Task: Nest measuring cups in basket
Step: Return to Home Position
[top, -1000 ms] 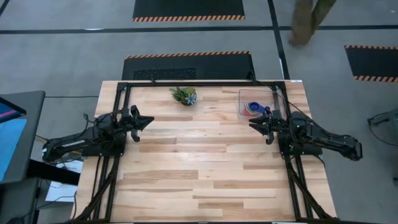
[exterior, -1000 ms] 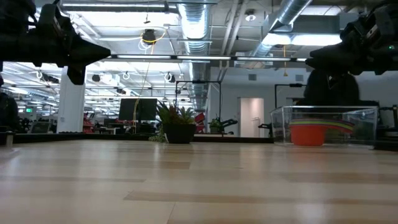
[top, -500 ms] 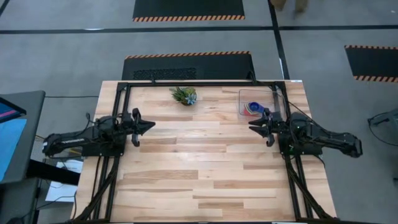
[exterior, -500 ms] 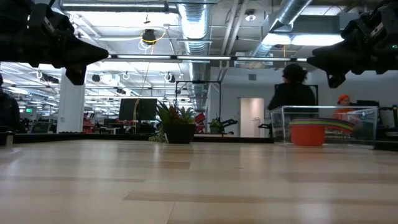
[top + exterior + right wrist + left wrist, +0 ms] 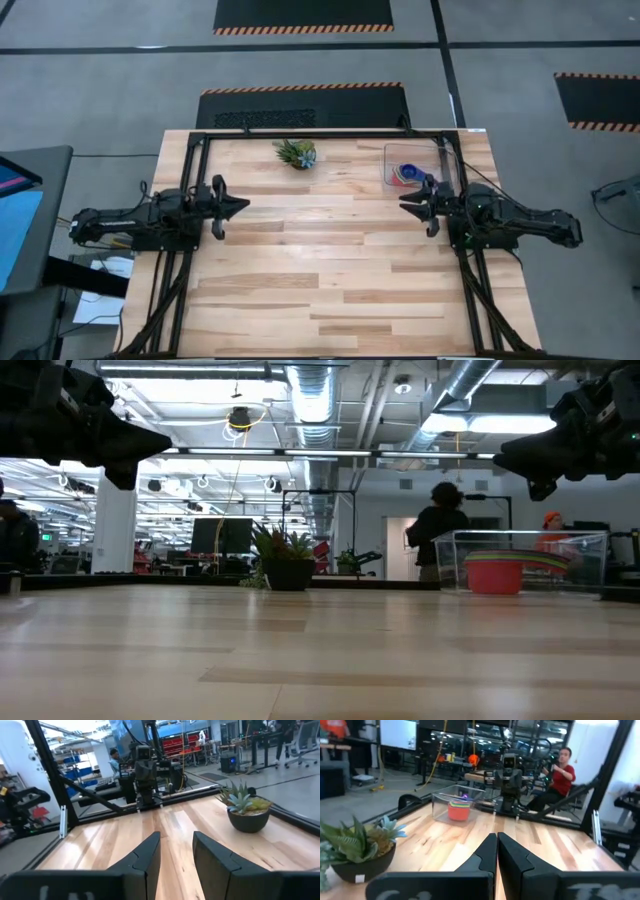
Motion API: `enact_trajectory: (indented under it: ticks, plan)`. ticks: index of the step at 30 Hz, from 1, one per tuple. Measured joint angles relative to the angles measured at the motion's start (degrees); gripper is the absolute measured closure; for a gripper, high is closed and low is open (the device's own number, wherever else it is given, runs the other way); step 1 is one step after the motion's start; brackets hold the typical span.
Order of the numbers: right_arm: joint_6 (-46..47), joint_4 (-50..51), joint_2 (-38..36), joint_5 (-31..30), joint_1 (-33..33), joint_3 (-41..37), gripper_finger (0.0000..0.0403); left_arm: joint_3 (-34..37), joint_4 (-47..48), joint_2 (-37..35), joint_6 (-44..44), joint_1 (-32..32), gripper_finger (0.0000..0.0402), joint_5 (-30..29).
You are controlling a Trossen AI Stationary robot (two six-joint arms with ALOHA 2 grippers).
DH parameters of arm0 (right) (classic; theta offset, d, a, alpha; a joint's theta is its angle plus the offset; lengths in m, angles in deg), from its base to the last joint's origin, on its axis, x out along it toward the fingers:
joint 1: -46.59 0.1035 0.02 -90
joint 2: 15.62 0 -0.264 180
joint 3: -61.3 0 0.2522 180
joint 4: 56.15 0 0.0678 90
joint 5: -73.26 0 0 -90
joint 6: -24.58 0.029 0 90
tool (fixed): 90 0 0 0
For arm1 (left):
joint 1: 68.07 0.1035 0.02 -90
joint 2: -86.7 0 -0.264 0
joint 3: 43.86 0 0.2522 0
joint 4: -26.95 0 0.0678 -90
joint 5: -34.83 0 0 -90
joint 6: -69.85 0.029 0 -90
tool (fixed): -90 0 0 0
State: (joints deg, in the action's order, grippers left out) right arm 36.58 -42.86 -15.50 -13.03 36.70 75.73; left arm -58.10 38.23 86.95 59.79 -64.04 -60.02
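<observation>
Overhead, the measuring cups [image 5: 405, 174] are seen nested together inside the basket [image 5: 390, 151], which is set near the table's [image 5: 320, 270] top-right corner in the high view, just beside the right gripper [image 5: 405, 206]. That gripper is held above the wood, its jaws parted by a modest gap and nothing gripped. The left gripper [image 5: 242, 204] is held over the left side, jaws pressed together and empty (a potted plant [image 5: 297, 153] is placed at the far edge).

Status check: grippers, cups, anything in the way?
Left gripper shut, empty, raised at left. Right gripper open, empty, raised beside basket. Measuring cups nested in basket. Potted plant clear of both.
</observation>
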Motion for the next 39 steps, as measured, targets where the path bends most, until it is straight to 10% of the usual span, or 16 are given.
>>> enact_trajectory:
  ticks: [39]
  plan:
    - [0.1,-0.2,0.0,-0.8,0.1,0.0,0.0265,0.1,0.5,0.0,-4.1,0.0,0.0402,2.5]
